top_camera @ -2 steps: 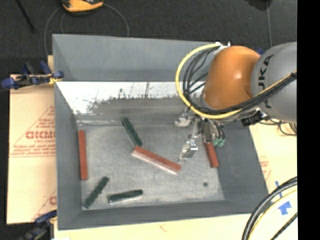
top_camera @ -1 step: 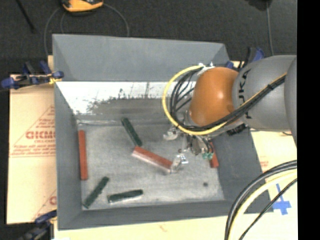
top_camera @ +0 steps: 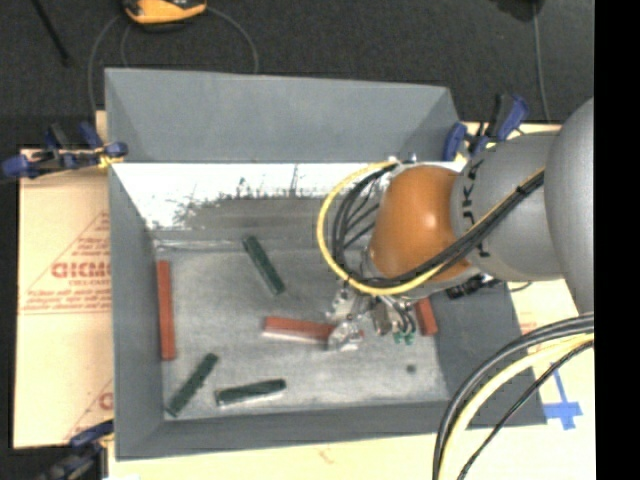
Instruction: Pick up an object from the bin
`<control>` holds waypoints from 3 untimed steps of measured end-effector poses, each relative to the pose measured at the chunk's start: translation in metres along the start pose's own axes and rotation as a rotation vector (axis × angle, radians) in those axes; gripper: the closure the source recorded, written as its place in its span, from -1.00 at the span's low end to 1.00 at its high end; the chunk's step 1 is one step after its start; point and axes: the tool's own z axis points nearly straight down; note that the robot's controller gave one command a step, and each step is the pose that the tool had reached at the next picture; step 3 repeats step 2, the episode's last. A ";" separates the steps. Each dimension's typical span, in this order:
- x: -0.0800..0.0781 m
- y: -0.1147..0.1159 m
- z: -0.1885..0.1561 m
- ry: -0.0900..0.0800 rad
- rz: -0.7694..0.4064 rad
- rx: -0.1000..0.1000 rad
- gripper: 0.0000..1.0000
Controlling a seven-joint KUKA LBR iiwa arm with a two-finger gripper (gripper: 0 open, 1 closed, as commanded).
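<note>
Two-finger gripper (top_camera: 347, 334) is being held low in the grey metal bin (top_camera: 135, 298), right at the right-hand end of a flat red-brown stick (top_camera: 290, 327) lying mid-floor. Whether it is spread or closed cannot be told. The stick is lying well apart from the nearest dark green stick (top_camera: 263, 265), so an uncluttered end is probably being targeted.

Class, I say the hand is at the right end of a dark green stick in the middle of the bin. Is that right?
No. The stick at the hand is red, not dark green; the camera view shows it.
</note>
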 end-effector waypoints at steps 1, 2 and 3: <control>0.000 0.000 0.000 0.000 0.000 0.000 1.00; -0.043 -0.014 -0.190 -0.004 -0.043 0.003 1.00; -0.043 -0.014 -0.190 -0.004 -0.043 0.003 1.00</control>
